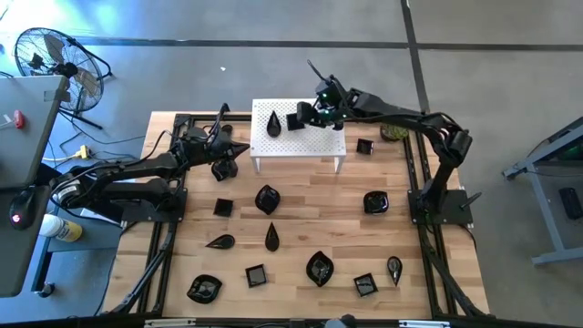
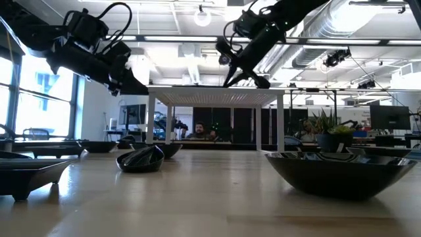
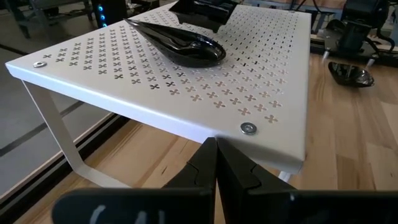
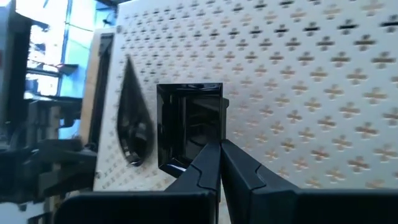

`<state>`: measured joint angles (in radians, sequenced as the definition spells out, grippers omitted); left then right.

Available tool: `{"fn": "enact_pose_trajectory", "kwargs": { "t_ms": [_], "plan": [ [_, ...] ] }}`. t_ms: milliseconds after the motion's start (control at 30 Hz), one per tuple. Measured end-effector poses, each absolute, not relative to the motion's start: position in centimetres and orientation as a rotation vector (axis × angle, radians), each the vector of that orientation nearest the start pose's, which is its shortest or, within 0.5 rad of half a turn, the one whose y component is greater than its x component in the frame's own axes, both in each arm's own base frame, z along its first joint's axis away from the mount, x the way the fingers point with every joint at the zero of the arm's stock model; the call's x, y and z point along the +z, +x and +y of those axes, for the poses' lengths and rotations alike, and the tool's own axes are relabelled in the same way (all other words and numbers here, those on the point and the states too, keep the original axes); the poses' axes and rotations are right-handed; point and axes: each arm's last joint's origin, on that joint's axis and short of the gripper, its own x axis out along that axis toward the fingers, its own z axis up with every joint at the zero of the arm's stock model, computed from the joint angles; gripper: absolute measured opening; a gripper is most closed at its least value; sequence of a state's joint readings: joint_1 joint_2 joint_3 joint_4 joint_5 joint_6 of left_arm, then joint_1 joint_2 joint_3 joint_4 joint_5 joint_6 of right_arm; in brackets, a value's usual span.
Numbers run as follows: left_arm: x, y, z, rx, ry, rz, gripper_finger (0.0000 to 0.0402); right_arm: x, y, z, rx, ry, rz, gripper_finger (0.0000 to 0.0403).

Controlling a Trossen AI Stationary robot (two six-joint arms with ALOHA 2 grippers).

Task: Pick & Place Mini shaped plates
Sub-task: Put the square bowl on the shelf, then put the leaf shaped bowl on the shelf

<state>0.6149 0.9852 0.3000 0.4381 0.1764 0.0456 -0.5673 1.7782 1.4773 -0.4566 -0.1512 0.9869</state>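
Note:
A white perforated stand [image 1: 314, 137] is at the table's far middle. A black teardrop plate [image 1: 274, 123] lies on its top, also seen as the teardrop plate [image 4: 134, 121] in the right wrist view. Beside it is a small black square plate [image 4: 186, 121], with my right gripper [image 1: 311, 116] shut on it over the stand. My left gripper [image 3: 216, 163] is shut and empty, just off the stand's near left corner [image 3: 249, 129]. Several more black mini plates lie on the wooden table, among them a rounded plate [image 1: 267, 198]. My right gripper pinches one edge of the square plate's rim [image 4: 200, 144] between its two fingers. The fingers slant down from the table's far right side. The plate's hollow faces up, over the stand's top; whether its bottom touches the stand I cannot tell.
A small green plant [image 1: 393, 132] stands at the far right, near a small square plate [image 1: 364, 146]. Black plates dot the table's middle and near part, such as a leaf plate [image 1: 320, 268] and a bowl-like plate [image 1: 376, 201]. Black frame rails run along both sides.

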Motion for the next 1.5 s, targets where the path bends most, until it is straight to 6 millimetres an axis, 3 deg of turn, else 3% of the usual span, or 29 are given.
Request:
{"fn": "enact_pose_trajectory", "kwargs": {
  "t_ms": [300,567,767,967,1033,1133,1333,1500],
  "plan": [
    [19.1,16.2,10.8,0.431,-0.051,0.245,0.0,27.8,33.3,-21.0,-0.783,1.188,0.49,0.0024],
    [19.1,16.2,10.8,0.431,-0.051,0.246,0.0,28.6,33.0,-20.6,-0.731,1.143,0.5,0.0089],
    [19.1,16.2,10.8,0.43,-0.052,0.247,0.0,32.3,30.4,-19.5,-0.641,0.895,0.527,0.0105],
    [19.1,16.2,10.8,0.431,-0.052,0.246,0.0,35.3,27.3,-15.1,-0.541,0.486,0.705,0.0037],
    [19.1,16.2,10.8,0.431,-0.051,0.244,0.0,34.8,26.8,-13.4,-0.512,0.423,0.734,0.0011],
    [19.1,16.2,10.8,0.431,-0.05,0.242,0.0,33.1,26.6,-10.9,-0.432,0.386,0.726,0.0011],
    [19.1,16.2,10.8,0.431,-0.049,0.24,0.0,27.8,26.1,-6.0,-0.3,0.464,0.696,0.0004],
    [19.1,16.2,10.8,0.431,-0.049,0.24,0.0,25.6,25.0,-2.0,-0.278,0.535,0.745,0.0006]
  ]
}}
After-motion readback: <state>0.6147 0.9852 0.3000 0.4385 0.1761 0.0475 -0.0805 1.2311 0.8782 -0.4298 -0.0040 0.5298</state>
